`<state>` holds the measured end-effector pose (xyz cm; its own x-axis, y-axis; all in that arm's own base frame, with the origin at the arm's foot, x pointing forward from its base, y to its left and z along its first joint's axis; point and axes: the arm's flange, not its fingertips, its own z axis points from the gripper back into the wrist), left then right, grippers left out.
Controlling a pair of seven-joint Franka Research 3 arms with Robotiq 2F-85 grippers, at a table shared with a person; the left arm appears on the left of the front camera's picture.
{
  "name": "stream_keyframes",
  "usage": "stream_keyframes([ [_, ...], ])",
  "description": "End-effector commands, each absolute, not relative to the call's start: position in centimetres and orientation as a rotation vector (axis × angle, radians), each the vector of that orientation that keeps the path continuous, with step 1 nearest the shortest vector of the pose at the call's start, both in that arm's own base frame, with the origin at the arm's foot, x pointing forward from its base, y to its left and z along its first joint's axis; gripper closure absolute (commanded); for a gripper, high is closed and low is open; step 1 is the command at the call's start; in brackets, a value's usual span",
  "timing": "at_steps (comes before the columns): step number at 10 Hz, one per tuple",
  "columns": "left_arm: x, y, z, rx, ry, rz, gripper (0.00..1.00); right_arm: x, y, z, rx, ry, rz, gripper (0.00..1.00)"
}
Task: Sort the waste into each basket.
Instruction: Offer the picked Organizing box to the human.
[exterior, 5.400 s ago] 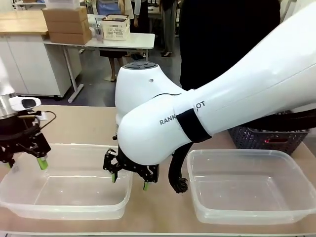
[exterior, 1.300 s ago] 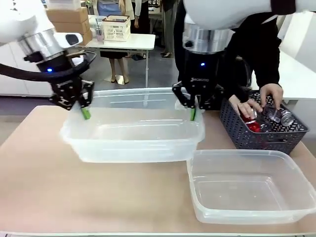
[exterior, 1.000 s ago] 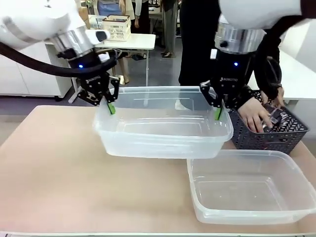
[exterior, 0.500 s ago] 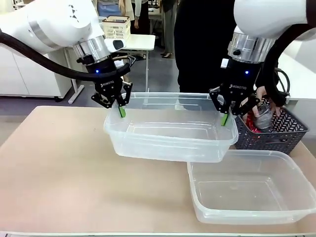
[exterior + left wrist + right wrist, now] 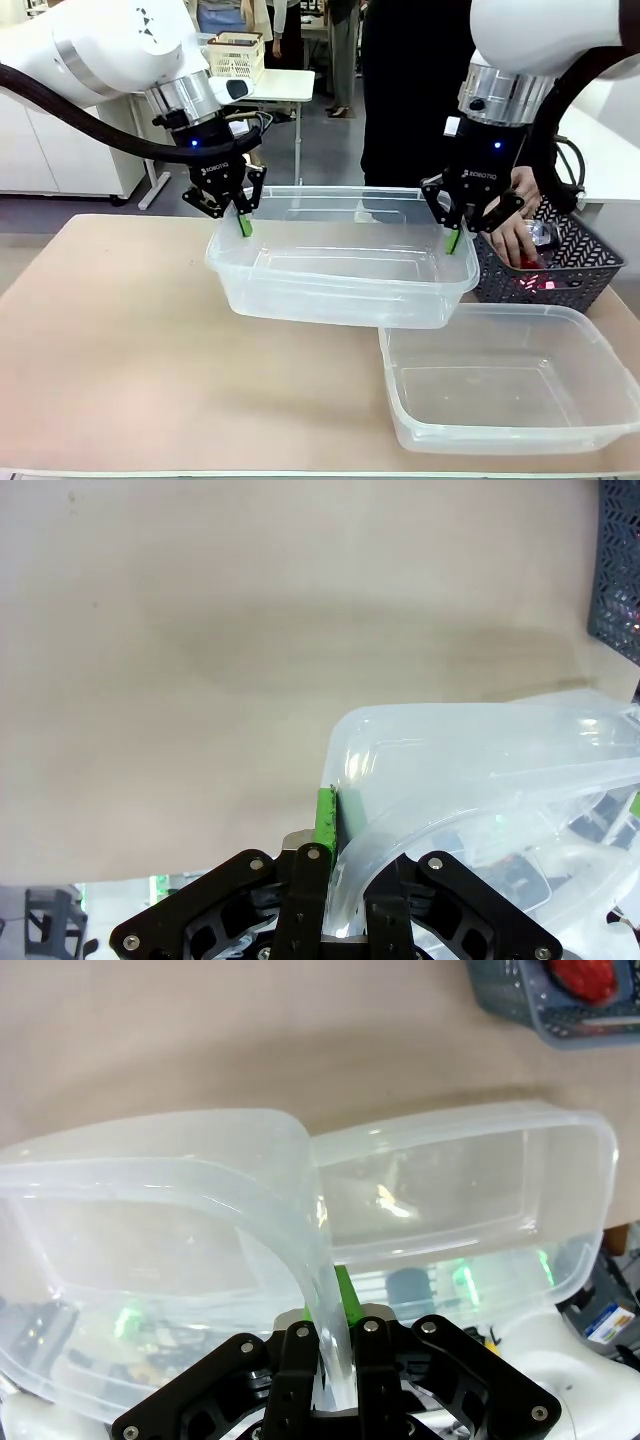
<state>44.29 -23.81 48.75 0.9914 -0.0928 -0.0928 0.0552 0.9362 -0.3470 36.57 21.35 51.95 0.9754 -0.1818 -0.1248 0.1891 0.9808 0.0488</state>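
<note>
Waste (image 5: 530,283) sits over in the dark grey lattice basket (image 5: 585,272) at the far right of the worktop (image 5: 110,360). A crumpled red wrapper glows through the lattice. A person's hand (image 5: 515,235) is down in there with what may be a clear bottle, though it is too small for me to be sure.

Neither clear tub has anything in it. The near tub (image 5: 500,440) rests on the worktop at the near right, just in front of the lattice basket. The carried tub (image 5: 330,295) hangs between the two arms, apparently clear of the worktop, its right end reaching over the near tub's far rim.

The left pincer (image 5: 243,222) is clamped on the rim at the carried tub's left end. In its wrist view one green pad (image 5: 326,815) lies flat against the wall. The right pincer (image 5: 453,238) is clamped the same way on the right-end rim, and its wrist view shows the plastic wall pinched between its fingers.

As I read it, the sorting proper has not begun. This is the laying-out of the tubs, and one is not yet set down. All of the waste I can see has yet to go into a tub.
</note>
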Motion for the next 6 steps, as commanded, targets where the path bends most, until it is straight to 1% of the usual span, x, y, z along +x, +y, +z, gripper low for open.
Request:
stream_keyframes([
  [1, 44.07, -23.39, 49.56, -0.375, 0.096, -0.051, 0.95, 36.57, 21.36, 51.83, 0.052, 0.134, -0.180, 0.96],
  [6, 44.07, -23.39, 49.56, -0.375, 0.096, -0.051, 0.95, 36.57, 21.36, 51.83, 0.052, 0.134, -0.180, 0.96],
])
